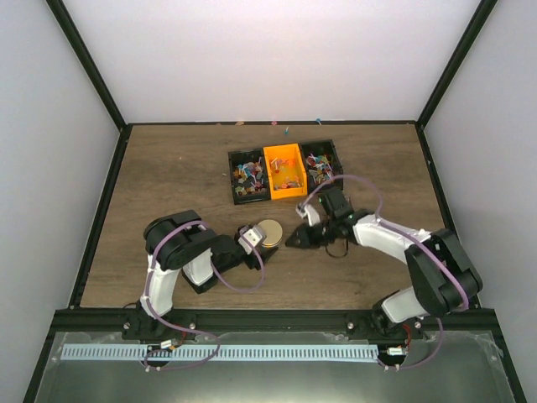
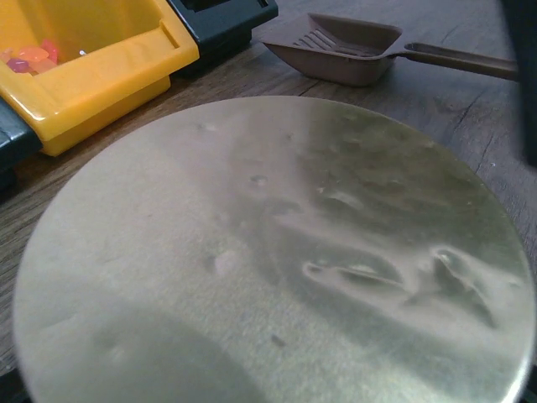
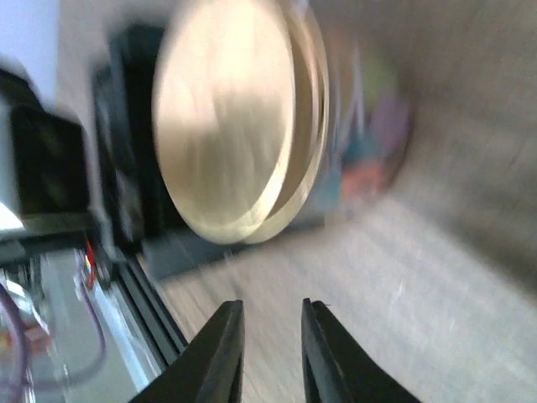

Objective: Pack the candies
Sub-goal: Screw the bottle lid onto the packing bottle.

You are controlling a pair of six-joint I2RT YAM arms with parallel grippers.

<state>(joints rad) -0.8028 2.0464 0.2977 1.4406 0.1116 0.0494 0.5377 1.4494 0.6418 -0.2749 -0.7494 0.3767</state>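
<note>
The surface (image 1: pixel 168 185) carries a row of bins at its far centre: an orange bin (image 1: pixel 284 150) flanked by two black bins (image 1: pixel 233 180), set where both arms can reach them. The candies (image 1: pixel 250 175) lie mostly in these bins, with a few loose at the far edge of the surface. Nearer the arms, the left arm (image 1: pixel 178 245) meets a round tan lid (image 1: pixel 269 231), apparently seated on a container and placed close to the bins, probably to keep transfers short. A brown scoop (image 2: pixel 340 46) sits to the right of the lid, its handle running toward the right arm; no candy shows in it. The right fingers (image 3: pixel 222 353) stand almost closed, with a narrow gap and nothing visible in it; whether they clamp the handle cannot be told. The left fingers stand wide apart, apparently gripping the lid.
</note>
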